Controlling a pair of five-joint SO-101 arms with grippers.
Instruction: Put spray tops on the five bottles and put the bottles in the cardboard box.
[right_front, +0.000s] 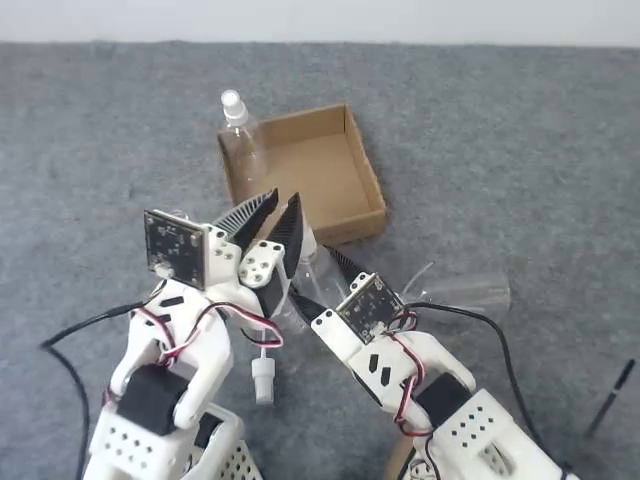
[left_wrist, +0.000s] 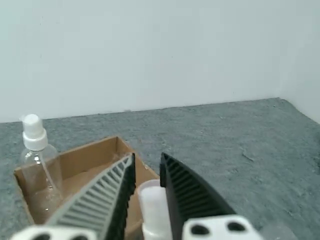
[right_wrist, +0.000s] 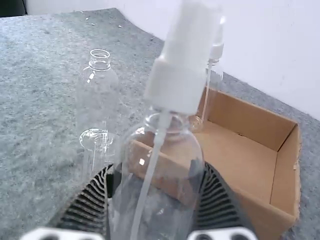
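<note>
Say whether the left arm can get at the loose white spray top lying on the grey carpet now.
Probably yes: the left gripper looks empty. The loose white spray top itself lies uncovered and close by.

The high camera looks steeply down on the grey table (right_front: 520, 130) from above and behind both arms, far enough off to take in the cardboard box (right_front: 320, 175) beyond them. The left wrist camera sits low and faces nearly level across the table toward the wall (left_wrist: 150, 50), while the right wrist camera peers from close behind the held bottle (right_wrist: 155, 200) clamped in the right gripper (right_wrist: 157, 172). All three share the box and the capped bottle (right_front: 240, 135) standing at its corner.
</note>
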